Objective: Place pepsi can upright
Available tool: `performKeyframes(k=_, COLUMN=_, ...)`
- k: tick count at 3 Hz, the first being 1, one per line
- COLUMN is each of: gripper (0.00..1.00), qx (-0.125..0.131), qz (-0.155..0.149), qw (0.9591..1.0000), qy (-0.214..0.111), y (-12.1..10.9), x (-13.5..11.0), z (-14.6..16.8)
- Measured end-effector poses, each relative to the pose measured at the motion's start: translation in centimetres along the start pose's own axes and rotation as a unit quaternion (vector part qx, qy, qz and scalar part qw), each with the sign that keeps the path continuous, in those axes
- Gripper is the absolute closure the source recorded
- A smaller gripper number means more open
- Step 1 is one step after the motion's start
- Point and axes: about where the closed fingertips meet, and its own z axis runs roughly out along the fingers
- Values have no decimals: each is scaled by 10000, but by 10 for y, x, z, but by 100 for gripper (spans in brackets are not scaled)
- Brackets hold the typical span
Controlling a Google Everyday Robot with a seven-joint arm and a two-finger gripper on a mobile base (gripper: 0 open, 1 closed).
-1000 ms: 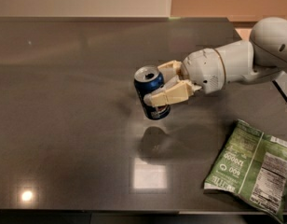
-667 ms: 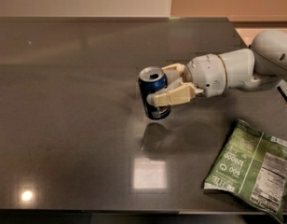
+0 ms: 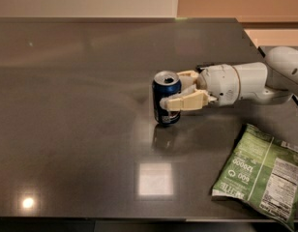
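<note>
The pepsi can [image 3: 164, 87], dark blue with a silver top, stands upright on the dark table [image 3: 76, 110] near its middle. My gripper [image 3: 173, 89] reaches in from the right at can height. Its two beige fingers straddle the can: the near finger [image 3: 185, 102] lies across the can's front and the far finger [image 3: 188, 75] sits behind its right side. The gripper is opening around the can, whose base looks to rest on the table.
A green snack bag [image 3: 258, 170] lies flat at the front right of the table. The white arm [image 3: 245, 83] stretches off to the right edge. The table's right edge [image 3: 250, 37] runs by a lighter floor.
The gripper and the can have shifted a little to the right and slightly toward the front. The can has stayed upright in the fingers.
</note>
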Motion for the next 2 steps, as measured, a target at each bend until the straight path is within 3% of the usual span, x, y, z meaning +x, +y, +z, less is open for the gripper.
performKeyframes(k=1, gripper=59, qx=2, qz=-21, qw=9998, qy=-191, y=-3, x=5, z=-5)
performKeyframes(k=2, gripper=28, qx=6, qz=-105, qw=9994, qy=-334, y=-3, x=7, z=-8)
